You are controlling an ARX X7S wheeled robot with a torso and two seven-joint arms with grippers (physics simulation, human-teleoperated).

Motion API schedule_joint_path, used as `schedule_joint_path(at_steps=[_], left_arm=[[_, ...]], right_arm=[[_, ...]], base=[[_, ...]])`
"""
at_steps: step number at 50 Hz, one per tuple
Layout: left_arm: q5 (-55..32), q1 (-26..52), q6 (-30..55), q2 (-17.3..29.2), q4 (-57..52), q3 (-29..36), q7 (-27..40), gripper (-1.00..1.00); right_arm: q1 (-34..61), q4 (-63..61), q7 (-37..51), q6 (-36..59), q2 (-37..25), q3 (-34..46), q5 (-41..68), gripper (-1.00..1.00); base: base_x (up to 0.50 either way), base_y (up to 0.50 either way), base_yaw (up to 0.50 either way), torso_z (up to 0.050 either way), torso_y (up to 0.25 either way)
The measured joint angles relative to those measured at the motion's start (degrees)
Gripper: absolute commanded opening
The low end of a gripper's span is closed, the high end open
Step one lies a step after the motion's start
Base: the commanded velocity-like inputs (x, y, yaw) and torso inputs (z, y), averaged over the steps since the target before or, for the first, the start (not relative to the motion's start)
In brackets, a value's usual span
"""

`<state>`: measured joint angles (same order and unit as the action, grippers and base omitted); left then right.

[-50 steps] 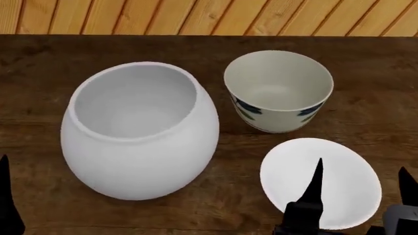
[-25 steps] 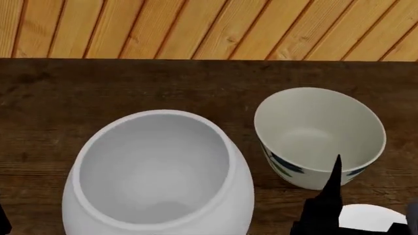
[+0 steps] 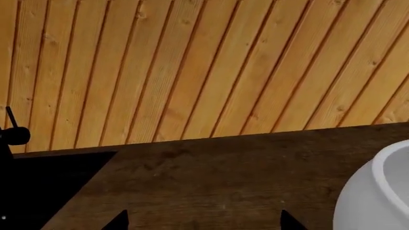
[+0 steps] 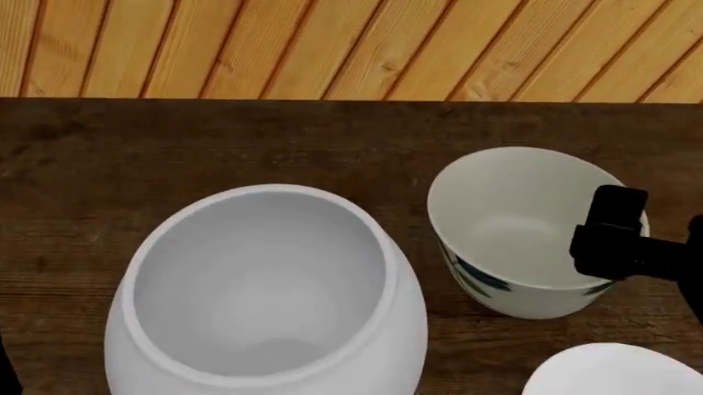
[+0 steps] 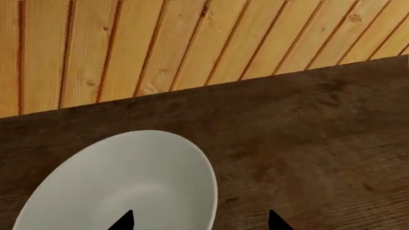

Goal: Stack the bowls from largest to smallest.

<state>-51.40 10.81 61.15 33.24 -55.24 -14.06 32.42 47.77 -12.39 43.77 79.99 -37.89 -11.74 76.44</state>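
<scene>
The large round-bellied white bowl stands at the front left and shows at the edge of the left wrist view. The medium cream bowl with blue-flower print stands to its right. The small white bowl sits at the front right, cut by the frame. My right gripper is open and straddles the medium bowl's right rim, one fingertip inside and one outside; its black body hangs over that rim. My left gripper is open and empty over the bare table, left of the large bowl.
The bowls stand on a dark wooden table. A wooden plank wall runs just behind the table's far edge. In the left wrist view a black area lies past the table's left end.
The head view moved closer to the bowls a second ago. Since half a second ago my right gripper moved away from the small bowl to over the medium bowl's right rim.
</scene>
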Motion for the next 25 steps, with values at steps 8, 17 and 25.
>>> schedule_joint_path(at_steps=[8,17,25], left_arm=[[2.0,-0.7,-1.5,-0.3,1.1,2.3,-0.5,1.00],[3.0,-1.5,-2.9,-0.6,2.3,3.3,-0.9,1.00],[3.5,-2.0,-3.9,-0.5,3.3,3.4,-1.2,1.00]], right_arm=[[9.8,14.8,-0.7,0.7,0.8,6.6,-2.8,1.00],[15.6,26.9,-1.7,-0.1,2.4,10.3,-5.0,1.00],[17.3,33.8,-2.4,-0.7,3.5,11.0,-5.2,1.00]], base=[[0.00,0.00,0.00,0.000,0.000],[0.00,0.00,0.00,0.000,0.000],[0.00,0.00,0.00,0.000,0.000]])
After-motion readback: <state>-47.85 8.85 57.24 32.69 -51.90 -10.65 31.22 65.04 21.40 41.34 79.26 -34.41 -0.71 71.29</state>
